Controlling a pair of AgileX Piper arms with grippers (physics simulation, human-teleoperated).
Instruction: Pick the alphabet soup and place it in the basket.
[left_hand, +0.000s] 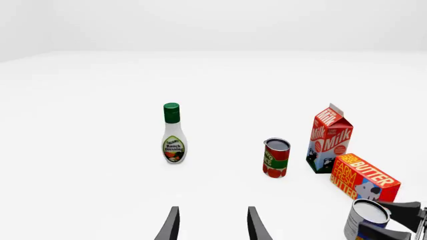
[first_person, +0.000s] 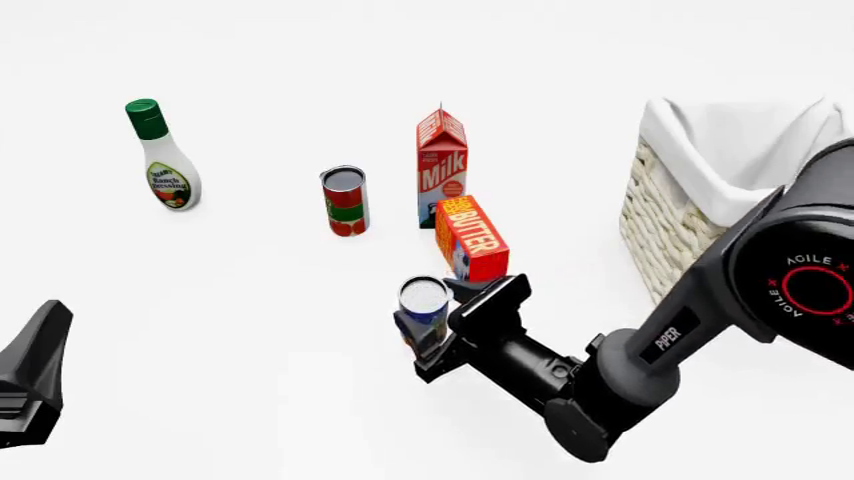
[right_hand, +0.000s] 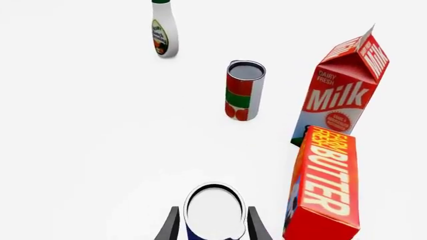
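Fingers of the right claw (first_person: 430, 335) are bracketing the soup can (first_person: 424, 308) upright, just in front of the butter box (first_person: 471, 238) — whether they are squeezing it yet, I cannot tell. The left claw (left_hand: 212, 225) is hanging spread and idle. The basket (first_person: 674, 215) is sitting well apart on the right — only its cloth lining is showing inside.

Alphabet soup (first_person: 424, 300) left of basket (first_person: 663, 215)

Your alphabet soup (first_person: 424, 298): upright silver-topped can, apparently blue-labelled. Your basket (first_person: 667, 215): cream wicker, white-lined, well to its right.
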